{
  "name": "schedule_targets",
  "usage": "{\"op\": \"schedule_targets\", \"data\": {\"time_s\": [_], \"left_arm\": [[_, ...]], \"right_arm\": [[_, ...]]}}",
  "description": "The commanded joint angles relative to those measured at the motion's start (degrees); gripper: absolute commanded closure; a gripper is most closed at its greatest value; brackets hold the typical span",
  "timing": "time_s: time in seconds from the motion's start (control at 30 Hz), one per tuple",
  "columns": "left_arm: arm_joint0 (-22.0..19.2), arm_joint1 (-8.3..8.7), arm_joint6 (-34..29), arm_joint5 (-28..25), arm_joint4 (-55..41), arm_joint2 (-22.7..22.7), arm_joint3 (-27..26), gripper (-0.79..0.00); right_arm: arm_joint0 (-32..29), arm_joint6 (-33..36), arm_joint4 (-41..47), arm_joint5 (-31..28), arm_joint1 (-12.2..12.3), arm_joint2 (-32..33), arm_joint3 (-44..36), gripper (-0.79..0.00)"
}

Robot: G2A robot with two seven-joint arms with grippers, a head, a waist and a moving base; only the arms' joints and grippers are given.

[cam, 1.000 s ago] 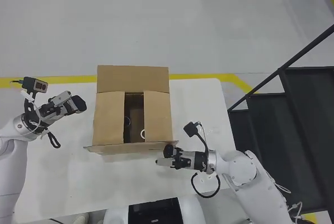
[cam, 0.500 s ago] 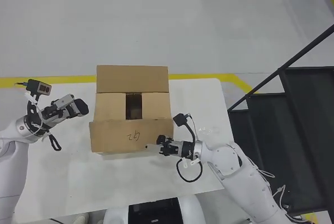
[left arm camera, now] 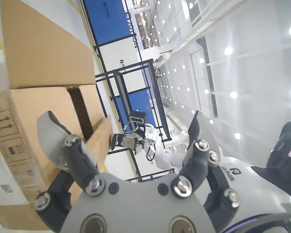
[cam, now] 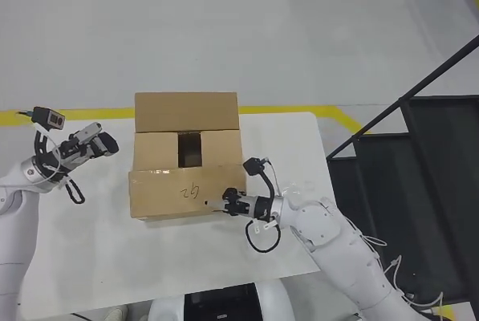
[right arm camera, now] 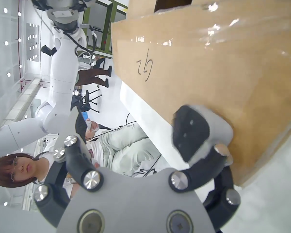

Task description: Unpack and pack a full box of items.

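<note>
The cardboard box (cam: 187, 164) stands mid-table, its two side flaps folded in with a dark gap (cam: 189, 148) between them. Its back flap (cam: 187, 112) lies open away from me. The front flap (cam: 187, 193), marked in pen, is raised and leans over the box top. My right gripper (cam: 223, 205) is open at that flap's near right corner, and one of its fingers (right arm camera: 201, 127) presses on the flap's outer face (right arm camera: 184, 61). My left gripper (cam: 103, 143) hangs open beside the box's left side (left arm camera: 38, 54), apart from it and holding nothing (left arm camera: 123, 127).
The white table (cam: 87, 241) has bare room on the left and in front of the box. A yellow floor line (cam: 6, 118) runs behind the table. Black metal stairs (cam: 432, 160) stand off the right edge.
My right gripper has moved in to the box and pushed the front flap up from hanging outward to leaning over the top. My left gripper has drawn slightly back and away from the box.
</note>
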Motion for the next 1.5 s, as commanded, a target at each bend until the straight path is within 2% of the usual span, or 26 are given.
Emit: {"op": "schedule_targets", "data": {"time_s": [0.0,0.17,0.5,0.67,1.47], "left_arm": [[-2.26,-0.09,-0.50,-0.55,0.26,0.75,2.49,-0.785],[-4.92,-0.14,-1.74,-1.51,0.09,1.50,5.30,-0.785],[-7.53,-0.34,-0.25,-4.45,2.07,3.11,11.28,-0.785],[-10.50,-0.25,-2.98,-6.03,3.94,4.10,14.15,-0.785],[-10.28,-0.25,-1.81,-6.14,4.32,4.03,13.90,-0.785]], "right_arm": [[0.10,-0.02,0.01,0.17,0.17,0.86,-1.55,-0.785],[0.56,1.81,0.35,1.19,0.54,1.95,-3.83,-0.785],[5.25,-0.11,-1.03,3.85,-0.25,-2.69,3.22,-0.785],[6.01,-1.38,-0.57,3.70,-0.38,-3.06,2.65,-0.785],[5.62,-1.67,-0.11,3.95,-0.22,-2.25,1.40,-0.785]]}}
